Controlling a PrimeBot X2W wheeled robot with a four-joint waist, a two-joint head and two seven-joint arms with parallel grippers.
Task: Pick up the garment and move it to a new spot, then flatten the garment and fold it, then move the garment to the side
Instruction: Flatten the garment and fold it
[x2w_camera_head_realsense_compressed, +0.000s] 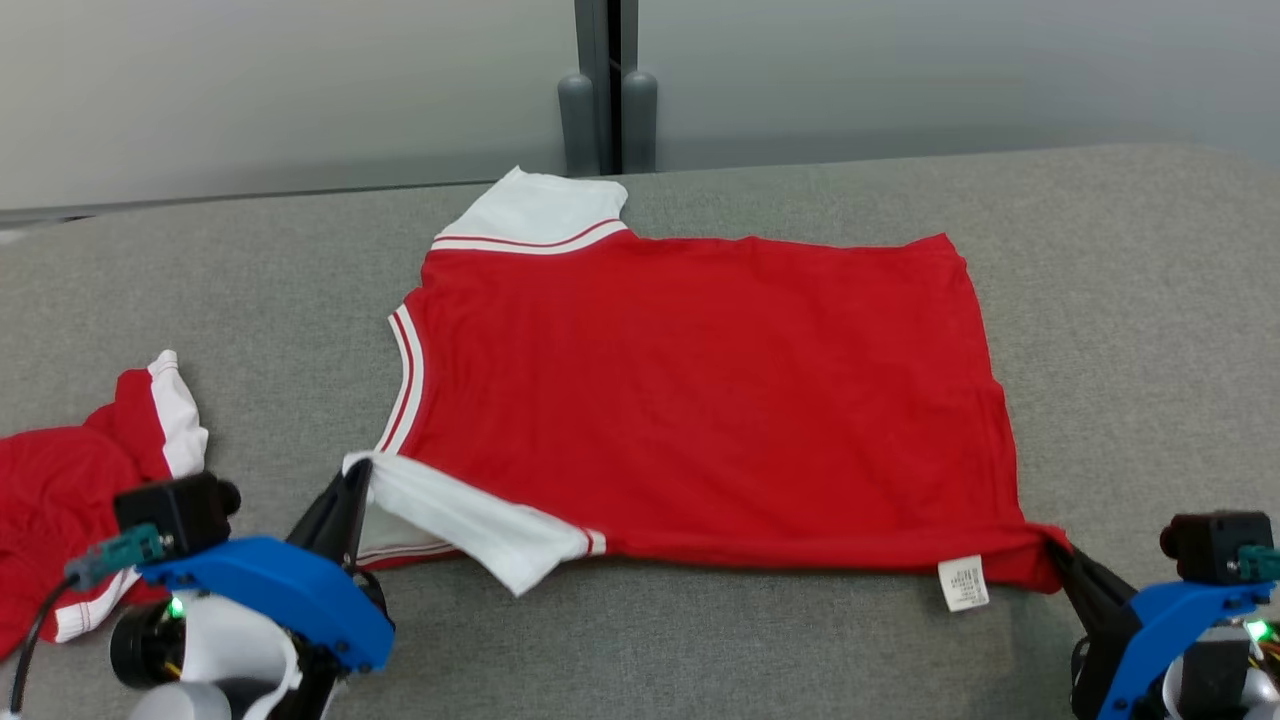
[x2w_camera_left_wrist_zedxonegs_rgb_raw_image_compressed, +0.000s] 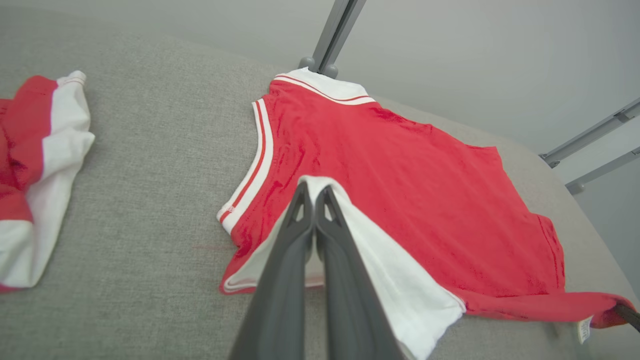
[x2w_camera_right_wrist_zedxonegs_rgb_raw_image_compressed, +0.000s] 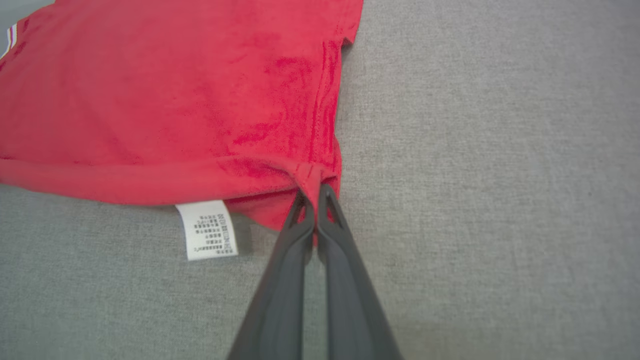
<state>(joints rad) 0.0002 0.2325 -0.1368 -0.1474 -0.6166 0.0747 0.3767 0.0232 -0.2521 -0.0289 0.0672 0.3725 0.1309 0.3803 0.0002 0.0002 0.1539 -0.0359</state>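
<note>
The garment (x2w_camera_head_realsense_compressed: 700, 390), a red shirt with white striped sleeves, lies spread on the grey padded surface (x2w_camera_head_realsense_compressed: 1100, 300), reaching away ahead of both grippers and spanning the gap between them. The left gripper (x2w_camera_head_realsense_compressed: 350, 500) is clenched on the shoulder end of the near edge, its fingers pressed together with the white near sleeve (x2w_camera_head_realsense_compressed: 470, 525) draped over their tips and falling to its right. The right gripper (x2w_camera_head_realsense_compressed: 1060, 555) is clenched on the hem corner, with red cloth bunched into a small pucker at its tips. A grip on the two ends of one edge looks meant to keep that edge taut, so that the body lies flat and the edge can be carried across as one straight line for a fold. The flattening seems largely done, though the near sleeve is twisted. The care label (x2w_camera_head_realsense_compressed: 963, 583) pokes out from under the hem just left of the right gripper. The far sleeve (x2w_camera_head_realsense_compressed: 530, 215) lies flat well ahead of the left gripper. A second garment (x2w_camera_head_realsense_compressed: 60, 500), crumpled, sits apart to the left gripper's left. None of these things is a container; both garments rest directly on the surface.
</note>
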